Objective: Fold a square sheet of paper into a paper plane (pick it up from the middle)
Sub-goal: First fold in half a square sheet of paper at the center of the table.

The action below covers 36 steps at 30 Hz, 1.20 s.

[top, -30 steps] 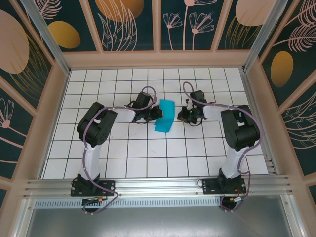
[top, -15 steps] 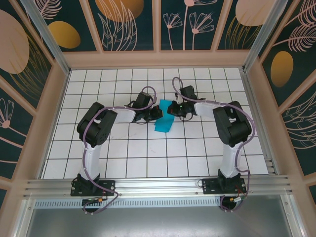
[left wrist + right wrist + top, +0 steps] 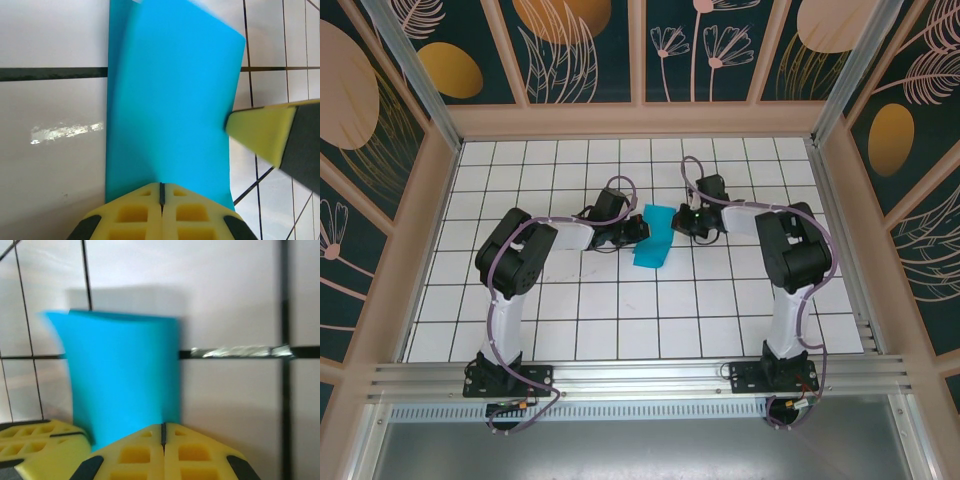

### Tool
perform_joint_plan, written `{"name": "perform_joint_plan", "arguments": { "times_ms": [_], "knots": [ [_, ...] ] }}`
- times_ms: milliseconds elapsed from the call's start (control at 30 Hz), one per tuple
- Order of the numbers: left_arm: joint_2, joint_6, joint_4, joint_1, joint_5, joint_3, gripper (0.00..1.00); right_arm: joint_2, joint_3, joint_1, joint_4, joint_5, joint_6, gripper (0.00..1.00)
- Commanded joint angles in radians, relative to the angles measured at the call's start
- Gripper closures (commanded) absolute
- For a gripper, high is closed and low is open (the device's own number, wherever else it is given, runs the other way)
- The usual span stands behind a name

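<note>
Left pincer (image 3: 161,190) is sitting with pads pressed together, tips at the near edge of the folded paper (image 3: 170,100). Can't tell if a layer is being pinched. Paper is lying on the grid table (image 3: 50,165), running straight ahead of those tips. Right pincer (image 3: 163,432) is also sitting with pads together, paper just ahead and left of its tips. One of its pads (image 3: 260,132) is meeting the paper's side edge.
</note>
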Motion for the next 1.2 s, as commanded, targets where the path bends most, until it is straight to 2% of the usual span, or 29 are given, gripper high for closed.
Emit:
{"name": "perform_joint_plan", "arguments": {
  "times_ms": [0, 100, 400, 733, 867, 1033, 1167],
  "knots": [
    [0.097, 0.018, -0.232, 0.012, -0.146, -0.074, 1.0, -0.07, 0.025, 0.01, -0.005, 0.011, 0.024, 1.0],
    [0.095, 0.017, -0.231, 0.013, -0.145, -0.072, 0.99, -0.096, 0.043, 0.056, 0.021, -0.001, 0.03, 1.0],
    [0.098, 0.018, -0.232, 0.013, -0.139, -0.071, 0.99, 0.059, 0.097, 0.063, 0.065, -0.092, 0.047, 1.0],
    [0.101, 0.022, -0.238, 0.013, -0.141, -0.075, 1.0, 0.103, 0.093, -0.026, 0.046, -0.025, 0.043, 1.0],
    [0.101, 0.019, -0.239, 0.013, -0.153, -0.084, 1.0, 0.125, 0.118, -0.065, 0.016, 0.056, 0.033, 1.0],
    [0.095, 0.018, -0.236, 0.013, -0.156, -0.089, 1.0, 0.093, 0.135, -0.082, 0.033, 0.063, 0.03, 1.0],
    [0.094, 0.017, -0.234, 0.013, -0.151, -0.085, 1.0, 0.013, 0.105, -0.065, 0.091, -0.003, 0.037, 1.0]
  ]
}}
